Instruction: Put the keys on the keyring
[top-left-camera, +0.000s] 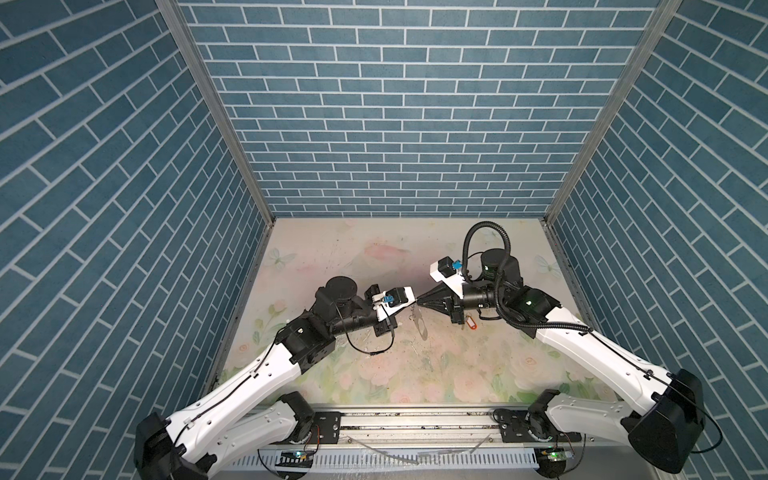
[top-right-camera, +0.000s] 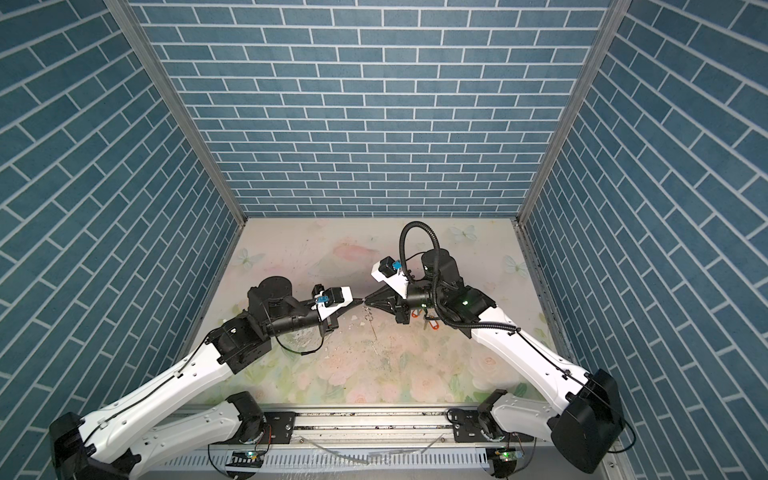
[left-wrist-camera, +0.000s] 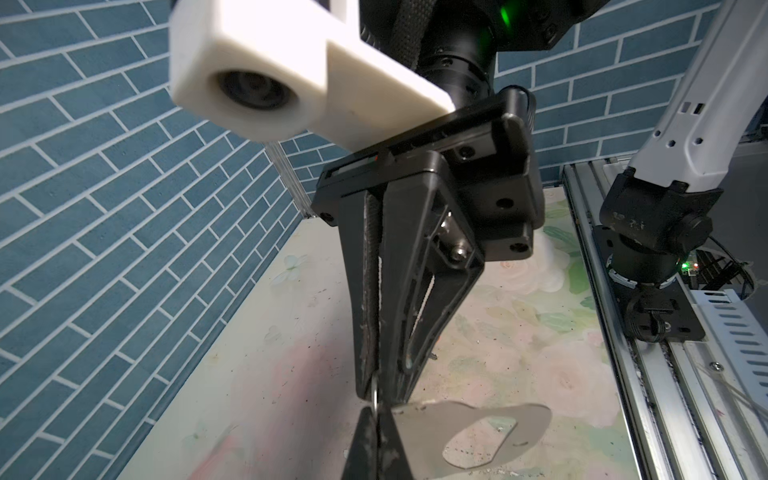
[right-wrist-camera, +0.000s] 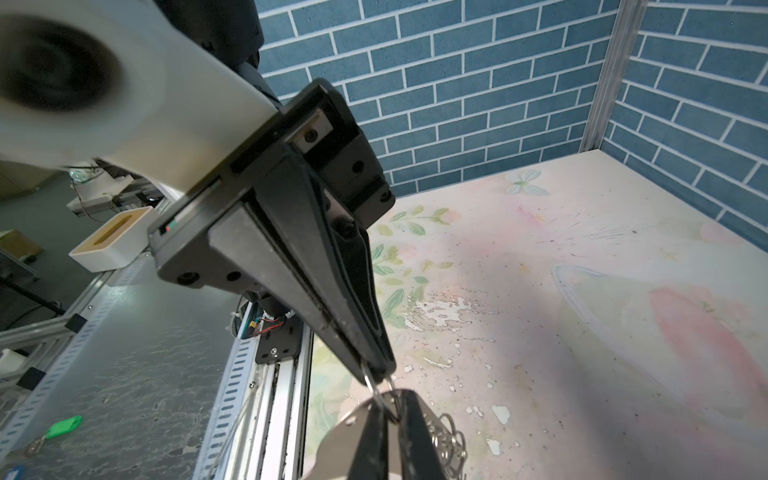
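While the left gripper (right-wrist-camera: 376, 370) and the right gripper (left-wrist-camera: 372, 384) meet tip to tip, each pressed together on one small silver ring (right-wrist-camera: 370, 384) of the keyring (left-wrist-camera: 428, 428), its flat body trails down the frame from that pinch in both top views. The keys (top-left-camera: 472, 326) lie on the table (top-left-camera: 374, 257) just right of centre, beneath the right gripper's base, so the right arm looks much the nearer to fetch one.

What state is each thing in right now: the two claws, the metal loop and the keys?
left gripper: shut, pinching a small silver ring of the keyring.
right gripper: shut on a small ring too, tip to tip with the left gripper.
keyring: hanging below the meeting tips, off the table.
keys: lying on the table under the right arm, not yet on the keyring.
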